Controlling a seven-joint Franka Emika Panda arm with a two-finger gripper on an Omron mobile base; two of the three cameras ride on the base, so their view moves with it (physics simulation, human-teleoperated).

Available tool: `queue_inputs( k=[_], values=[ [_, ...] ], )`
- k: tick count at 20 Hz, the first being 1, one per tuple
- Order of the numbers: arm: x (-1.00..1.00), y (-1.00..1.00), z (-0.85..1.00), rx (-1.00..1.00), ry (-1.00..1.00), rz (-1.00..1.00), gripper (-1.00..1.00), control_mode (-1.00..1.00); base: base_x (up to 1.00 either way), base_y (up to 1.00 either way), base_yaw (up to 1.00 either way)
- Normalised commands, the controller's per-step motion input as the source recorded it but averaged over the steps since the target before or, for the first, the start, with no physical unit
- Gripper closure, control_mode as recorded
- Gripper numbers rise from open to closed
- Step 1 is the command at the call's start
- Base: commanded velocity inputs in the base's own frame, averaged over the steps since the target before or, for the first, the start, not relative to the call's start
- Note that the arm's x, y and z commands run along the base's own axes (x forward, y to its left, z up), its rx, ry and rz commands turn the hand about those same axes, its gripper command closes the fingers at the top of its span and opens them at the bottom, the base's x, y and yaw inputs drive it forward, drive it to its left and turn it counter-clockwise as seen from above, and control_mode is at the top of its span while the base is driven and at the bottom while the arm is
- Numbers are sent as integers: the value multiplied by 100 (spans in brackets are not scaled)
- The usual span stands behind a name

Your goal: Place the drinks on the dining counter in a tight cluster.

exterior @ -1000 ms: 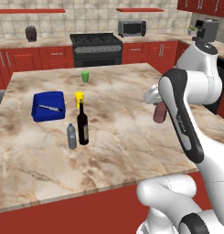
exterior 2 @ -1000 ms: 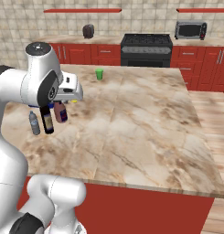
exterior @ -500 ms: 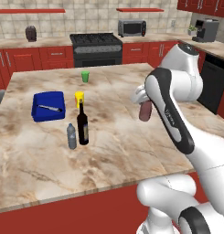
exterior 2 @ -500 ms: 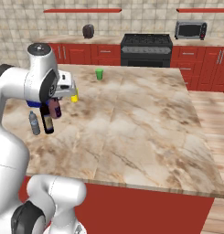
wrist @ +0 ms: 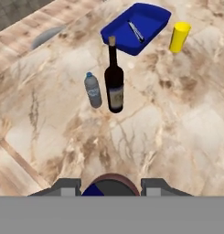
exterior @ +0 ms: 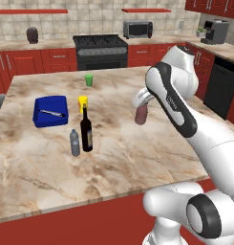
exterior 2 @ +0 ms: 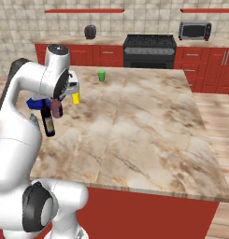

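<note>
So the gripper has its jaws clamped on the maroon can, held up in the air over the dining counter, not touching the marble. In the hand view the can's rim pokes up at 6 o'clock between the two finger tips. Further out, around 12 o'clock, the wine bottle stands upright with the small grey bottle just beside it at its 9 o'clock, close but apart. Past those, a blue tray with a utensil in it sits at about 12, and a yellow cup at 1 o'clock. The green cup is way back near the far edge.
</note>
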Motion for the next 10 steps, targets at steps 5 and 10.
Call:
queue_inputs(
  k=[5, 10],
  values=[
    [94, 0, 0, 0, 9, 0, 100, -100, 0, 0, 0],
    [94, 5, -3, 0, 17, 0, 100, -100, 0, 0, 0]
  ],
)
